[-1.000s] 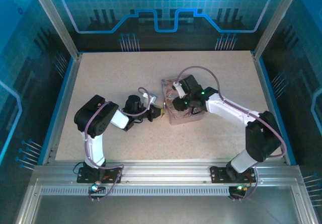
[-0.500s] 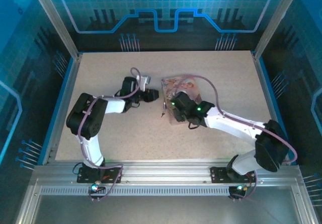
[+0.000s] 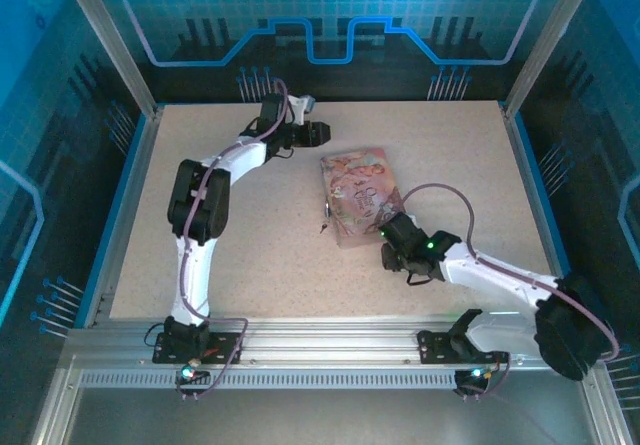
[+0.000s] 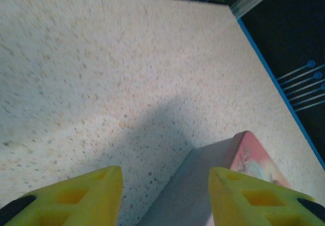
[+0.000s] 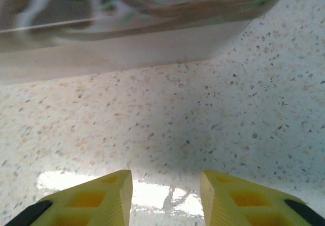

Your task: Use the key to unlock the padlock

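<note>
From the top external camera, a speckled beige table [image 3: 230,265] sits inside a metal-framed booth. A blue strip [image 3: 112,220] runs down its left side and a ribbed aluminium rail [image 3: 330,355] carries the arm bases at the near edge. The back wall [image 3: 320,25] glows blue with a grid, circuit lines and part of a gear shape.

A pink illustrated tin [image 3: 360,193] lies flat near the middle of the table. Two tiny dark things lie on the bare surface just beside its left edge. The farther one is probably the padlock [image 3: 326,208] and the nearer one the key [image 3: 322,229], though they are too small to be sure which is which.

The left arm reaches to the far side, and the left gripper [image 3: 322,133] is well away from both. The right gripper [image 3: 384,233] is low, by the tin's near right corner.

In the left wrist view, the left gripper [image 4: 165,195] has its yellow fingers [image 4: 86,198] spread with nothing between them. They hang over the table [image 4: 101,58], with a corner of the tin [image 4: 254,157] below. The blue table edge [image 4: 274,86] and dark surroundings lie beyond.

In the right wrist view, the right gripper [image 5: 166,195] also has its jaws parted and holds nothing. The tin's pale side wall [image 5: 127,48] lies just ahead, and a bright patch of glare [image 5: 91,183] marks the table [image 5: 238,109].
</note>
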Robot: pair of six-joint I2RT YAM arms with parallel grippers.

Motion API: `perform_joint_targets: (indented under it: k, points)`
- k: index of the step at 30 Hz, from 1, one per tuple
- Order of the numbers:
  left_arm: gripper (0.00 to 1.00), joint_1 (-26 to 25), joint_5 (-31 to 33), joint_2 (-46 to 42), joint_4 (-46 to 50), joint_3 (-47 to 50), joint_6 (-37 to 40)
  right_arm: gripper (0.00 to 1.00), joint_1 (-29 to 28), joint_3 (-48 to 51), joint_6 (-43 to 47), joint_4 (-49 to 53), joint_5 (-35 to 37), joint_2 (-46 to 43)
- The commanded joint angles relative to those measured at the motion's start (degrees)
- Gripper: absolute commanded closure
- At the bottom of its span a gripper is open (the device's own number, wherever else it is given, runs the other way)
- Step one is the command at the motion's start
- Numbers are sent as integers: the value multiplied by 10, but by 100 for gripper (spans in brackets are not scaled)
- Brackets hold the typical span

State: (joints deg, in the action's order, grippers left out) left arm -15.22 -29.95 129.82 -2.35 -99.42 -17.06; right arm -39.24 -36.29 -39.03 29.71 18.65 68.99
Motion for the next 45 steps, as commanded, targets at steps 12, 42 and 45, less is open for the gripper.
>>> perform_joint_targets:
  k: [12, 42, 45]
  points:
    - [53, -12, -76, -140, -163, 303, -60, 62, 172, -212, 155, -87, -175, 260]
    - [48, 16, -24, -393, -171, 575, -9, 56, 13, -51, 224, -415, -151, 221]
    - [48, 19, -26, -406, -177, 586, -10, 56, 15, -66, 229, -437, -156, 255]
